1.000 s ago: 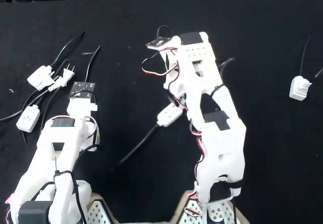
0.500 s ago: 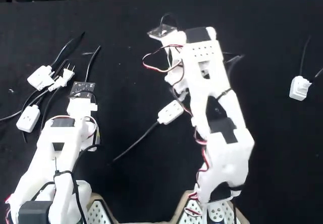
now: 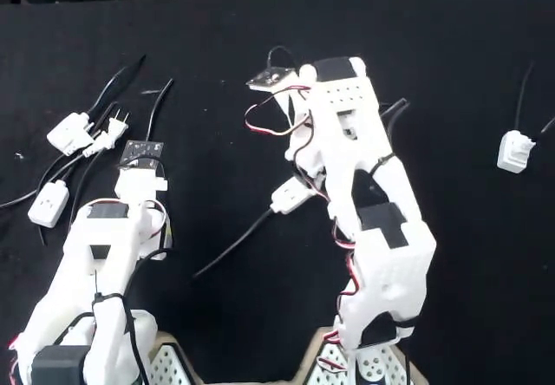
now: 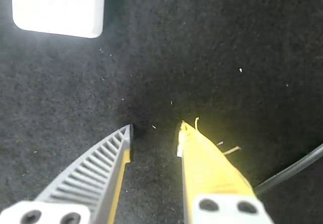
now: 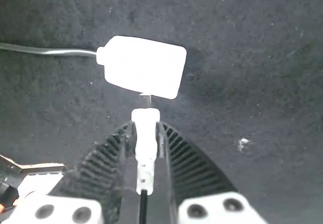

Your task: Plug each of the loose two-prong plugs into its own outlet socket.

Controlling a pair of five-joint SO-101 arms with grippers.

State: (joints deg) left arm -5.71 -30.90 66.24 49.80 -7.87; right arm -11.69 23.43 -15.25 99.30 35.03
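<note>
The right gripper [image 5: 146,133] is clamped on a small white plug [image 5: 145,117], pinched along its body so that the head juts past the fingertips and points straight at the long face of a white socket [image 5: 143,66]. A thin prong shows in the gap where plug and socket meet; whether it has entered a slot I cannot tell. The step in hand looks like the insertion itself. The push should run along the plug's own axis, square to that face, and go slowly, since any tilt would probably jam the prongs at the slot mouths. The socket lies loose on the black cloth [image 3: 217,47], held only by its cable [image 5: 45,51], so it may slide away rather than accept the plug; the downward push itself should help pin it. In the high view this socket [image 3: 291,193] sits just beside the right arm at mid-table. The left gripper [image 4: 154,133] rests part open on bare cloth near a white block [image 4: 58,7], well apart and no help as a brace. Another loose plug [image 3: 117,127] waits at the far left.
</note>
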